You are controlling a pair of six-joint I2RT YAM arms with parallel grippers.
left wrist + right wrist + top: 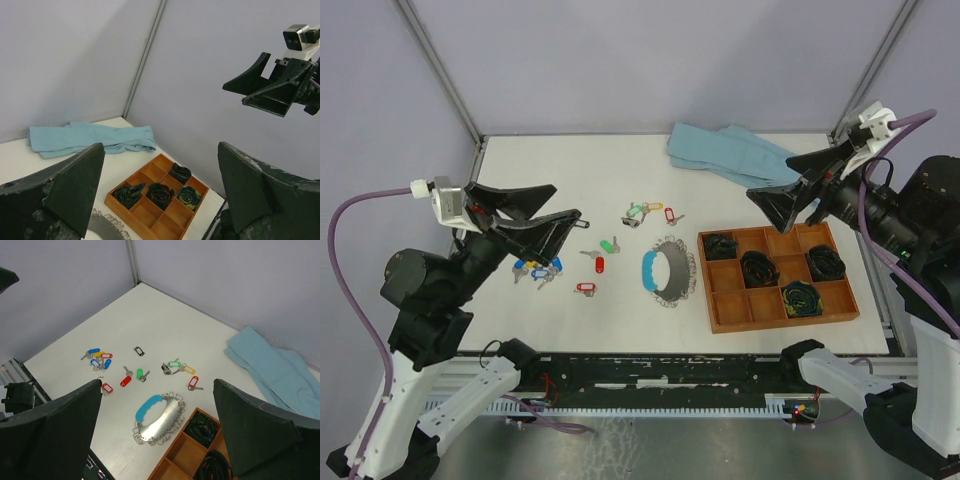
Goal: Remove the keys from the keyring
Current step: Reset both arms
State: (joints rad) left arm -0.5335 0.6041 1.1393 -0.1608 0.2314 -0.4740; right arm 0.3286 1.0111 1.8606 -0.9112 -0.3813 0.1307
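Up above the white table (620, 170), both claws hang in the air and hold nothing. The left claw (567, 200) is wide open over the left side of the table. The right claw (770, 177) is wide open too, over the back of the brown tray (775, 322).

The keyring (650, 270) lies flat in the middle of the table, just left of the tray. Its blue side points left.

The keys (536, 268) lie loose on the table, apart from the keyring. A blue and yellow heap sits to the far left. Two red ones and a green one lie between that heap and the keyring. A green, yellow and red bunch sits just behind the keyring.

Four black cable bundles (758, 268) fill boxes in the tray. A blue cloth (730, 152) lies at the back right.
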